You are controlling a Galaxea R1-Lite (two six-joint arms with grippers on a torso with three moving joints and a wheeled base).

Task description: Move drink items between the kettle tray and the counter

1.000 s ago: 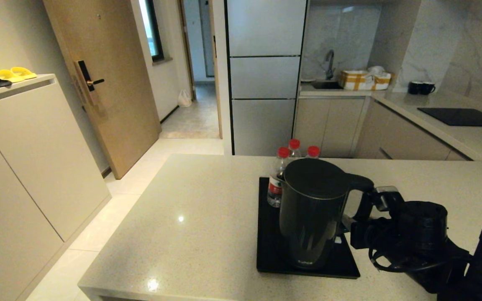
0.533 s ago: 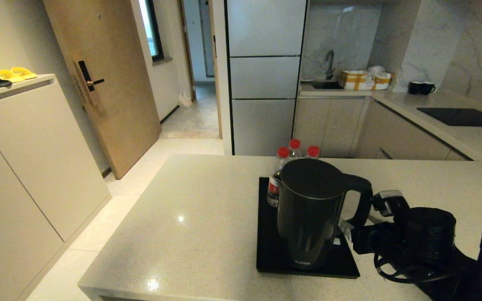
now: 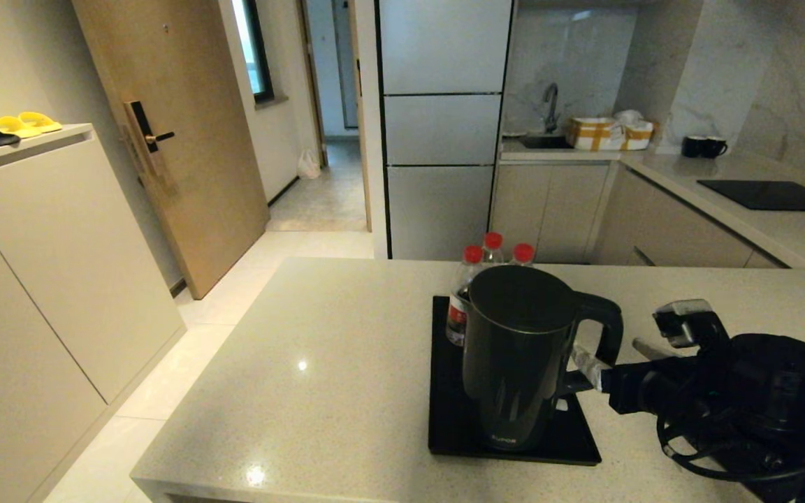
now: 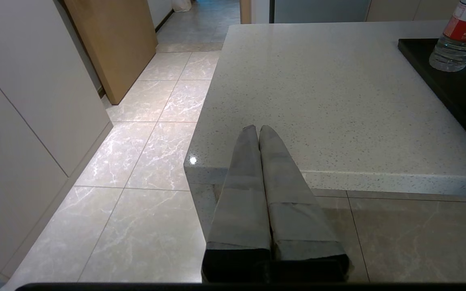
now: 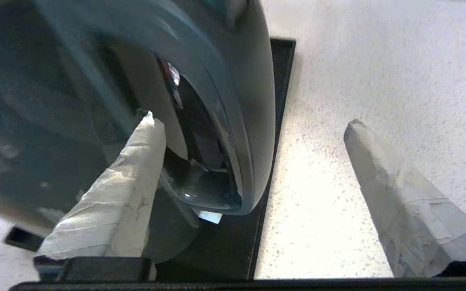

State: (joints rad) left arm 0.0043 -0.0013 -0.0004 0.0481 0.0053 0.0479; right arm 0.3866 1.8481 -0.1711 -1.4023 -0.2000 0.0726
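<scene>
The matte black kettle [image 3: 518, 356] stands upright on the glossy black kettle tray [image 3: 448, 419], handle [image 3: 602, 328] pointing right. My right gripper [image 3: 612, 356] is open beside that handle. In the right wrist view one taped finger [image 5: 136, 178] reaches into the handle loop [image 5: 257, 101] and the other finger [image 5: 382, 182] hangs over the bare counter [image 5: 358, 81], neither pressing on the handle. My left gripper [image 4: 258, 128] is shut and empty, low off the counter's [image 4: 338, 101] near left corner, out of the head view.
Three red-capped water bottles [image 3: 462, 293] stand on the tray's far side, just behind the kettle. A black hob panel [image 3: 769, 195] lies on the far right counter. A cream cabinet [image 3: 25, 209] with slippers is at the left. The counter's front edge [image 3: 270, 482] is close.
The kettle still stands on the tray. My right gripper has let go of the handle, opened, and drawn back to the right.
</scene>
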